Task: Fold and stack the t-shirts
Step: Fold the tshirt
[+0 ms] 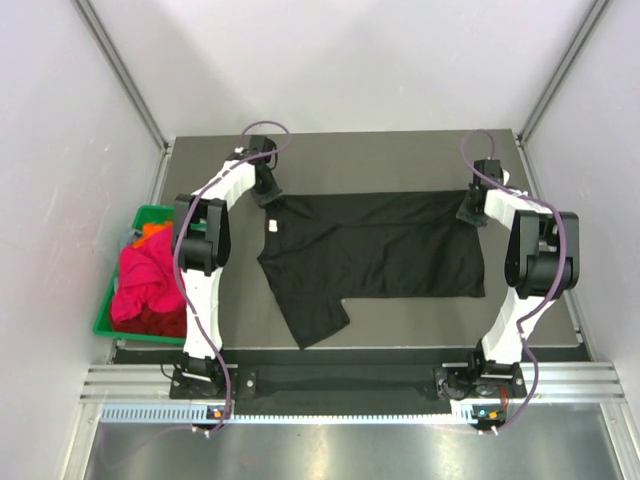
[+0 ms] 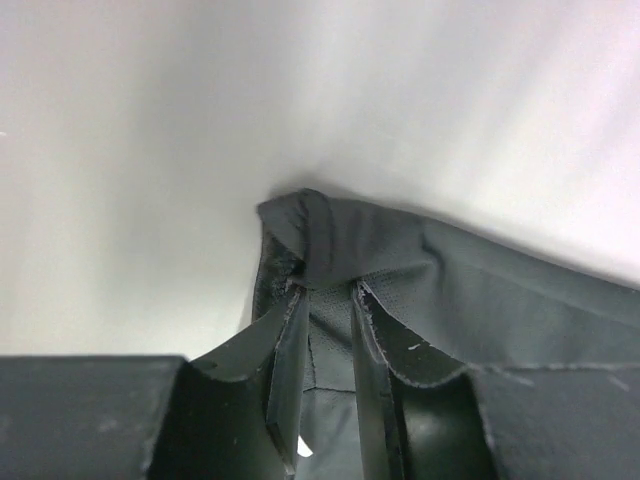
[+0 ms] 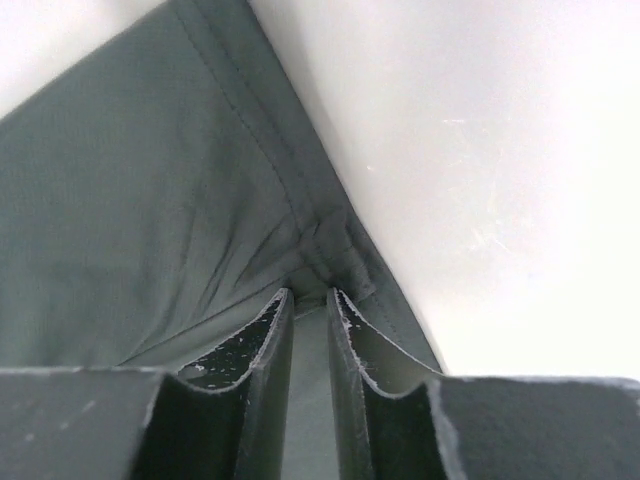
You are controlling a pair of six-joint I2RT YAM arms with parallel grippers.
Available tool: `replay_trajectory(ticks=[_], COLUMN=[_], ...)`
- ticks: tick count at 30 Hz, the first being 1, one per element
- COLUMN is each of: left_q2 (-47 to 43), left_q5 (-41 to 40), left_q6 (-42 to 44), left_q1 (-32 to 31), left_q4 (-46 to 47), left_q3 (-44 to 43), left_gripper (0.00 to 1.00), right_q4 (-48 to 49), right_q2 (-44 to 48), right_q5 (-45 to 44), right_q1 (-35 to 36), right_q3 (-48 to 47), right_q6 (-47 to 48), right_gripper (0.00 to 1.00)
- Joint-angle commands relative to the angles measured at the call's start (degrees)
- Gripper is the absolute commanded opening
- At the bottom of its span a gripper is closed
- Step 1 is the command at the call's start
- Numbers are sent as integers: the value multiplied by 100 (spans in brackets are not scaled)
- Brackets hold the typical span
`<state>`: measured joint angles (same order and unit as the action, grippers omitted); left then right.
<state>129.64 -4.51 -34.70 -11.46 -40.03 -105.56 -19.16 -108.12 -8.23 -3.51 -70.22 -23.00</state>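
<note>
A black t-shirt [image 1: 380,245] lies spread sideways on the dark table, its white neck label [image 1: 271,226] at the left and one sleeve pointing toward the near edge. My left gripper [image 1: 268,195] sits at the shirt's far left corner. In the left wrist view its fingers [image 2: 328,287] pinch a bunched fold of black cloth [image 2: 480,290]. My right gripper [image 1: 470,212] is at the far right corner. In the right wrist view that gripper [image 3: 310,293] is shut on the hemmed corner of the shirt [image 3: 130,200]. More t-shirts, magenta and red [image 1: 145,280] with an orange one [image 1: 153,229], lie heaped at the left.
A green plastic bin [image 1: 143,212] holding the heaped shirts stands on the table at its left edge, beside the left arm. White walls close in the table at the back and both sides. The arm bases stand at the near edge.
</note>
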Motion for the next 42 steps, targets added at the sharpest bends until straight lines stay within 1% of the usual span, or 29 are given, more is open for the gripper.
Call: replay_trajectory(ticks=[1, 5, 9, 12, 15, 17, 19, 20, 22, 23, 24, 25, 26, 27, 28, 29, 30, 31, 32, 33, 35, 36, 38, 39, 42], left_q2=[140, 210, 246, 272, 132, -52, -395, -509, -896, -1167, -1300, -1423, -1529, -1695, -1732, -1758, -1732, -1697, -1575, -1487, -1267, -1023, -662, -564, -327], left_q5=[-595, -603, -612, -551, -402, -331, -244, -121, 98, 265, 702, 898, 1082, 1450, 1575, 1724, 1813, 2005, 2085, 2138, 2166, 2043, 1780, 1726, 1638], left_q6=[7, 24, 42, 42, 156, 244, 332, 410, 472, 525, 552, 561, 569, 578, 578, 569, 578, 596, 631, 648, 779, 815, 842, 859, 816], left_q1=[109, 144, 171, 206, 215, 215, 206, 197, 188, 188, 188, 188, 188, 188, 188, 188, 188, 188, 188, 188, 197, 206, 206, 215, 224], left_q4=[-312, -321, -356, -408, -585, -594, -576, -559, -436, -218, -94, 47, 205, 441, 531, 584, 636, 759, 812, 839, 734, 647, 384, 330, 224], left_q3=[-140, -272, -386, -509, -676, -677, -650, -624, -431, -300, -3, 165, 332, 639, 764, 869, 1009, 1080, 1125, 1116, 959, 688, 406, 170, -43], left_gripper=[29, 29, 29, 29, 31, 34, 37, 38, 39, 39, 39, 39, 39, 40, 39, 39, 38, 39, 38, 38, 37, 36, 34, 33, 31], right_q4=[0, -149, -141, -184, -220, -255, -299, -290, -264, -220, -133, -10, 322, 516, 736, 1234, 1500, 1755, 2297, 2537, 3055, 3145, 3277, 3322, 3401], right_q2=[10, -8, 194, 159, 317, 605, 800, 992, 1152, 1292, 1363, 1424, 1538, 1591, 1653, 1749, 1794, 1811, 1794, 1759, 1506, 1391, 1032, 908, 433], right_q5=[-433, -626, -811, -804, -461, -277, -162, 39, 137, 216, 312, 452, 715, 778, 796, 797, 797, 797, 797, 770, 700, 604, 507, 498, 506], right_q1=[-80, -124, -115, -124, -98, -45, 95, 148, 307, 585, 849, 982, 1123, 1437, 1606, 1782, 2149, 2327, 2502, 2826, 3144, 3407, 3706, 3787, 3997], right_q3=[52, -71, -19, -80, -150, -133, -124, -115, -45, -10, 51, 226, 332, 455, 735, 885, 1026, 1288, 1404, 1501, 1607, 1590, 1432, 1362, 1142], right_q6=[33, 42, 24, 77, 129, 95, -19, -63, -265, -353, -467, -703, -853, -1029, -1440, -1635, -1828, -2205, -2391, -2576, -2989, -3095, -3333, -3403, -3702], right_gripper=[21, 17, 16, 17, 23, 27, 30, 32, 32, 32, 31, 30, 29, 28, 28, 27, 26, 26, 26, 27, 28, 29, 28, 27, 25])
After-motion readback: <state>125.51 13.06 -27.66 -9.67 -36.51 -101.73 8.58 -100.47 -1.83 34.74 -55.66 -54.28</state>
